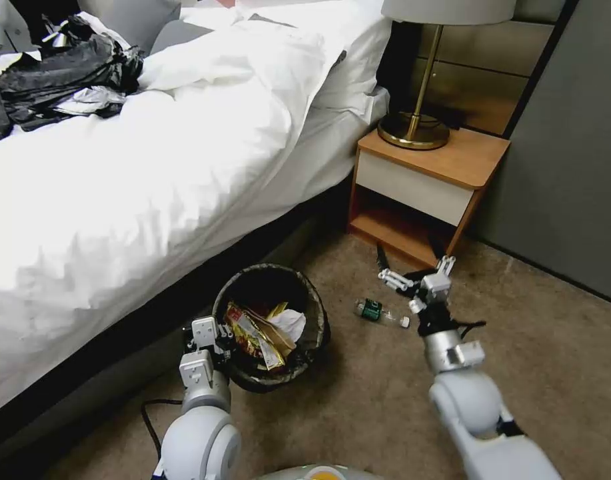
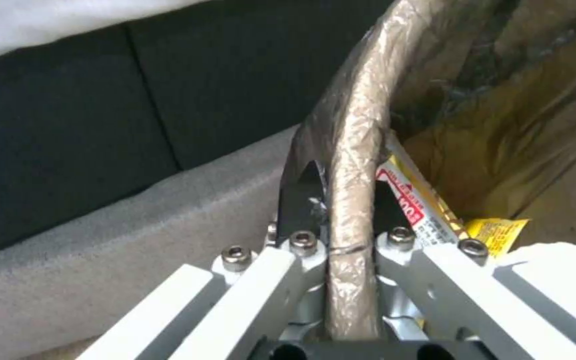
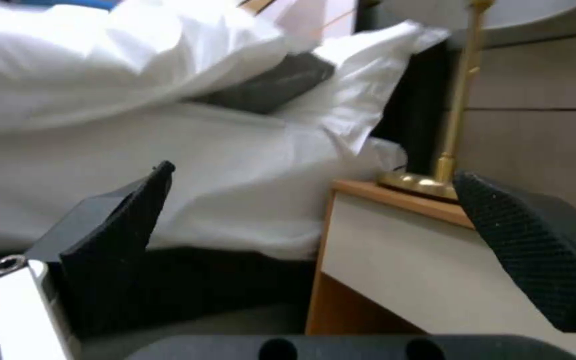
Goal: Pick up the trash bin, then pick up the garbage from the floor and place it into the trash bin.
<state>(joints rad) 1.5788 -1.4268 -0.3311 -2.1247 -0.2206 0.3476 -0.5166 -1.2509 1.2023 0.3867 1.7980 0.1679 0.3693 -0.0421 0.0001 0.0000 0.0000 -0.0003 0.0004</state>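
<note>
- Your left gripper [image 2: 341,200] is clamped on the near rim of the trash bin [image 1: 316,313], one of its fingers [image 2: 301,197] outside the bagged lip and the other inside. Keep that pinch firm; the liner looks slick, so I'd expect it to slide if you ease off.
- The bin sits just off the side of the bed [image 1: 118,187], and it already carries garbage [image 1: 262,330]: a yellow wrapper, red-printed packaging, a white crumpled tissue. Hold it level so nothing tips out.
- Just beyond the bin, away from the bed, a small plastic bottle [image 1: 380,312] lies on the carpet [image 1: 552,347]. That reads as the next piece to collect.
- Your right gripper [image 1: 417,275] hovers high, beyond the bottle toward the nightstand, fingers [image 3: 535,250] spread wide and carrying nothing. It looks out level rather than down, so tilt it toward the floor before you descend.
- The bottle is round and will probably roll; straddle its body across the long axis and close slowly.
- Farther from the bin, mind the nightstand [image 1: 445,163] and its lamp [image 1: 415,130] when you swing back.
</note>
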